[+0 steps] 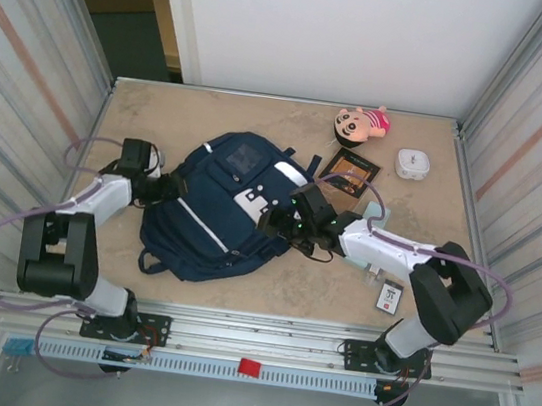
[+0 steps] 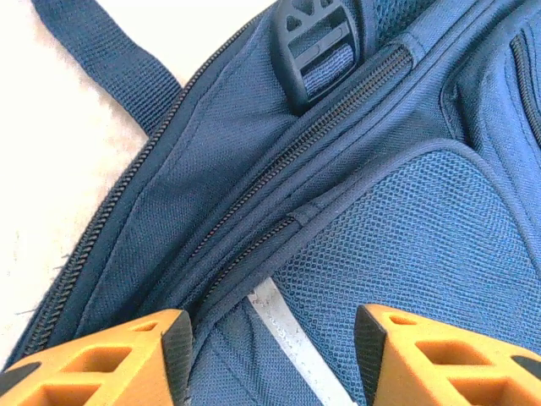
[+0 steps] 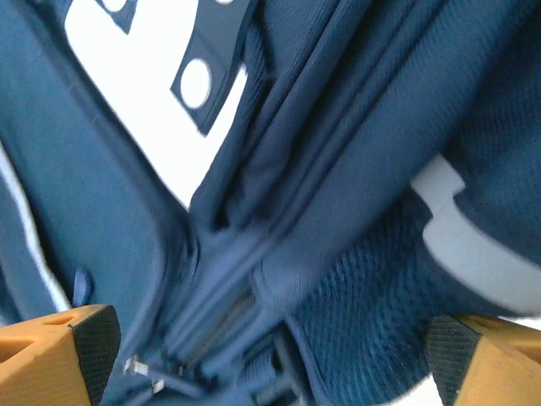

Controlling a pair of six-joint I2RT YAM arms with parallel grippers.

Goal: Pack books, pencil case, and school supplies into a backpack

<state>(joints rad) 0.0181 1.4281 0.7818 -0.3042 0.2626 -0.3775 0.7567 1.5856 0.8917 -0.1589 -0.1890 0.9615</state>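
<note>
A: Left gripper (image 2: 270, 342), state?
B: Orange fingers (image 2: 127, 359) apart, nothing clamped. Navy backpack (image 2: 211, 144) fabric lies in the gap. A pale stripe (image 2: 292, 334) sits right between the tips, and a closed zipper (image 2: 279, 194) runs away from them. Mesh panel (image 2: 439, 254) ahead of the right-hand finger, black buckle (image 2: 317, 51) further out past the zipper.
A: Right gripper (image 3: 275, 347)?
B: Jaws spread wide, holding nothing. Seam folds of the backpack (image 3: 355, 127) between the fingers, white patch (image 3: 144, 101) beyond them, up and left. Blurred, so I cannot tell whether it touches.
A: From above?
B: Left gripper (image 1: 174, 187) at one side of the backpack (image 1: 209, 230), right gripper (image 1: 273, 222) at the other. The pack lies flat on the table (image 1: 152, 116) between them. Book (image 1: 349, 170) just past the right gripper, on the far side. Mint pencil case (image 1: 378, 215) beside that arm, partly hidden. Black-and-white card packet (image 1: 390, 298) near its elbow. White box (image 1: 413, 164) and pink doll (image 1: 361, 125) further out, beyond the book
</note>
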